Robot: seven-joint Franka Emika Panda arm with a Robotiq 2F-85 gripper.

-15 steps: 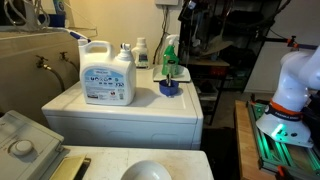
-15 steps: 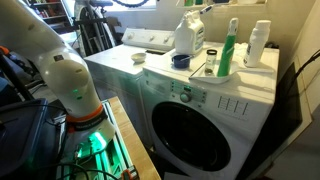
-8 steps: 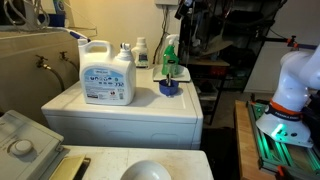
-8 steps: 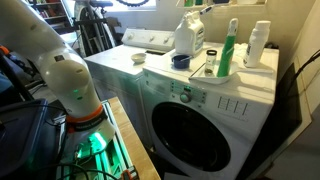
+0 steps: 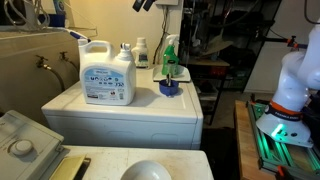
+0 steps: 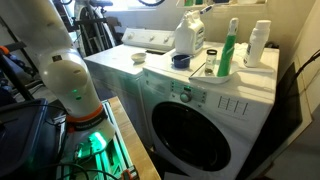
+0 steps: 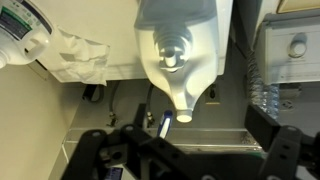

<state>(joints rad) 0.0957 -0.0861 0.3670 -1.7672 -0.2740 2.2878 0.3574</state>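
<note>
My gripper (image 5: 145,4) hangs high above the washing machine top (image 5: 125,108), at the upper edge of an exterior view. In the wrist view my gripper (image 7: 186,162) is open and empty, its dark fingers (image 7: 92,152) spread wide at the bottom of the picture. Straight below it stands a large white detergent jug (image 7: 180,45), seen from above; both exterior views show it too (image 5: 107,76) (image 6: 189,36). A green bottle (image 5: 170,58) stands by a blue bowl (image 5: 170,88) on the same top.
A small white bottle stands at the back of the machine, near the wall. The arm's white base (image 6: 70,85) and its green-lit stand (image 5: 285,128) are beside the washer. A second appliance (image 6: 150,38) stands behind.
The arm has swung: my gripper now shows at the top edge of an exterior view, above the jug. The things on the washer have not moved.
</note>
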